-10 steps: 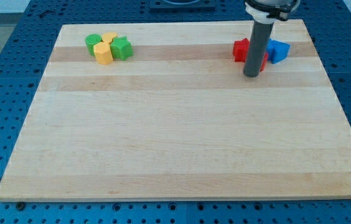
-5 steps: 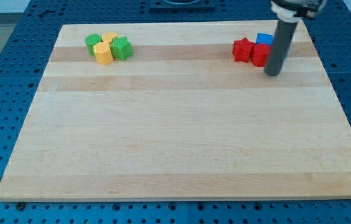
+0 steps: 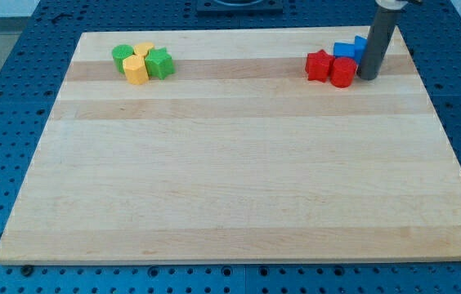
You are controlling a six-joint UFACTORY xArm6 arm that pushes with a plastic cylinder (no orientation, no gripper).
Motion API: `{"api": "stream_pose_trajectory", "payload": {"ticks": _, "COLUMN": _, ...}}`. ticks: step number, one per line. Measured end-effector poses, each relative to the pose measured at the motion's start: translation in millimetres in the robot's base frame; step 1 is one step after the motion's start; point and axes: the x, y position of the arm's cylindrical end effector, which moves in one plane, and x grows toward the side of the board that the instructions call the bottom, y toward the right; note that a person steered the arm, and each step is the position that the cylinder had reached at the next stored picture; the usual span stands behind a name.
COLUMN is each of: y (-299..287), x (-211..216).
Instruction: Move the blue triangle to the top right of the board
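Note:
My tip (image 3: 369,77) rests on the board near the top right corner, just right of the red and blue cluster. Two blue blocks show there: one (image 3: 345,51) behind the red blocks and one (image 3: 361,42) partly hidden by the rod; which is the triangle cannot be made out. A red star-like block (image 3: 319,65) and a red cylinder (image 3: 342,72) sit to the left of the tip, and the cylinder almost touches the rod.
At the top left of the board (image 3: 239,204) is a cluster: a green cylinder (image 3: 122,55), a green block (image 3: 159,62), a yellow block (image 3: 136,70) and another yellow block (image 3: 144,50) behind it.
My tip has moved right and toward the view's top, from in front of the red blocks to their right side. The blue block that lay right of the red cylinder now sits farther up behind the rod.

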Motion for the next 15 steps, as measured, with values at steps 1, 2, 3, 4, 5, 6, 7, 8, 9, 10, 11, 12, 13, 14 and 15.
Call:
{"api": "stream_pose_trajectory", "payload": {"ticks": 1, "y": 14, "x": 13}}
{"api": "stream_pose_trajectory", "payload": {"ticks": 2, "y": 40, "x": 4}}
{"api": "stream_pose_trajectory", "payload": {"ticks": 3, "y": 36, "x": -23}}
{"api": "stream_pose_trajectory", "payload": {"ticks": 4, "y": 8, "x": -36}}
{"api": "stream_pose_trajectory", "payload": {"ticks": 5, "y": -13, "x": -34}}
{"api": "stream_pose_trajectory", "payload": {"ticks": 6, "y": -29, "x": -38}}
{"api": "stream_pose_trajectory", "payload": {"ticks": 7, "y": -34, "x": -45}}
{"api": "stream_pose_trajectory", "payload": {"ticks": 8, "y": -23, "x": -50}}
{"api": "stream_pose_trajectory", "payload": {"ticks": 9, "y": -28, "x": -37}}
{"api": "stream_pose_trajectory", "payload": {"ticks": 10, "y": -20, "x": -36}}
{"api": "stream_pose_trajectory", "payload": {"ticks": 11, "y": -6, "x": -45}}
{"api": "stream_pose_trajectory", "payload": {"ticks": 12, "y": 4, "x": -52}}
{"api": "stream_pose_trajectory", "payload": {"ticks": 13, "y": 4, "x": -60}}
{"api": "stream_pose_trajectory", "payload": {"ticks": 14, "y": 8, "x": -67}}
{"api": "stream_pose_trajectory", "payload": {"ticks": 15, "y": 14, "x": -78}}
